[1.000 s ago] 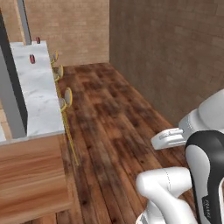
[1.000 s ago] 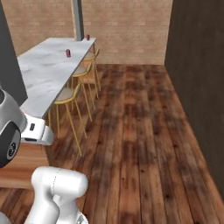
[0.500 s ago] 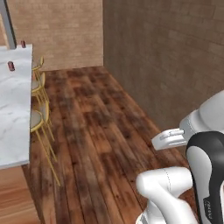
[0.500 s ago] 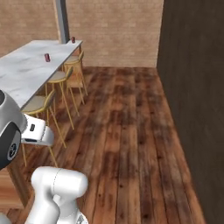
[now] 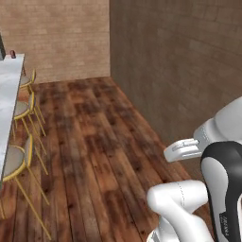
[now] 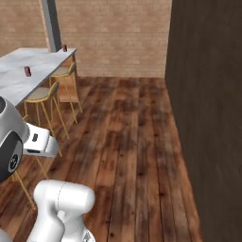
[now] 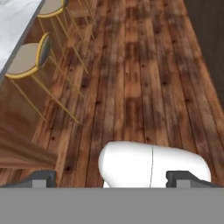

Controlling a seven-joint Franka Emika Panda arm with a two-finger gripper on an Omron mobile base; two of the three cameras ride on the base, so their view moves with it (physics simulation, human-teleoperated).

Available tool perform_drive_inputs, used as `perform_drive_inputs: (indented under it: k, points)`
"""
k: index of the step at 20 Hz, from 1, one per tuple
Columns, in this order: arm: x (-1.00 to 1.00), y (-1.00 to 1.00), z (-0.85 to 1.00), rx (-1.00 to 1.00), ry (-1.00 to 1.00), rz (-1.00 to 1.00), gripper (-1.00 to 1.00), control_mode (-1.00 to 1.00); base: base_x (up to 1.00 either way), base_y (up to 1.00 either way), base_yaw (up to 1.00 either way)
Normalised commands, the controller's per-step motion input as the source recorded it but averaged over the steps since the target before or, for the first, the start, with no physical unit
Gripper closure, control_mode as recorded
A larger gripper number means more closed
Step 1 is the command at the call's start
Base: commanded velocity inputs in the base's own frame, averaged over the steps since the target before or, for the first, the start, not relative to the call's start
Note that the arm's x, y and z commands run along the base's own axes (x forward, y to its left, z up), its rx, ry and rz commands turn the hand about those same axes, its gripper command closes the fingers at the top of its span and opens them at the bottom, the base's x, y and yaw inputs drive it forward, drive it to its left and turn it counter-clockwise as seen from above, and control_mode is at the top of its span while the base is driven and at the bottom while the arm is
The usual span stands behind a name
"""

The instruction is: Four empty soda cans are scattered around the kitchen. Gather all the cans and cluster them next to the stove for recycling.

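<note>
Two red soda cans stand on the marble counter [image 6: 19,82] in the right base view, one can [image 6: 28,71] mid-counter and another can [image 6: 64,47] at its far end by the grey pillar. The far can [image 5: 12,55] is also in the left base view, at the counter's end. The stove is out of view. In the hand view my gripper [image 7: 112,178] points down at the wooden floor, far from the cans. It is open, its two dark fingertips [image 7: 42,177] are wide apart and nothing is held between them.
Gold-legged stools [image 6: 45,94] line the counter's side, and two stools [image 7: 28,59] also appear in the hand view. Wooden floor [image 6: 132,142] stretches ahead. A dark wall [image 6: 208,94] bounds the right, and a brick wall [image 5: 61,38] closes the far end.
The whole picture has shifted: the base has moved, so the counter and stools have slid to the left in both base views. The gripper has stayed open.
</note>
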Motion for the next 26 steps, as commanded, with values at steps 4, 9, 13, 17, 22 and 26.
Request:
perform_drive_inputs:
  k: [4, 9, 13, 17, 22, 26]
  points:
    - [0.0, 0.0, 0.0, 0.0, 0.0, 0.0, -1.0, 1.0, 1.0, -0.38, 0.01]
    - [0.0, 0.0, 0.0, 0.0, 0.0, 0.0, -1.0, 1.0, 1.0, -0.31, 0.01]
    - [0.0, 0.0, 0.0, 0.0, 0.0, 0.0, -1.0, 1.0, 0.98, -0.24, 0.01]
    - [0.0, 0.0, 0.0, 0.0, 0.0, 0.0, -1.0, 1.0, 0.97, -0.19, 0.01]
    - [0.0, 0.0, 0.0, 0.0, 0.0, 0.0, -1.0, 1.0, 0.9, -0.18, 0.01]
    - [0.0, 0.0, 0.0, 0.0, 0.0, 0.0, -1.0, 1.0, 0.57, -0.05, 0.07]
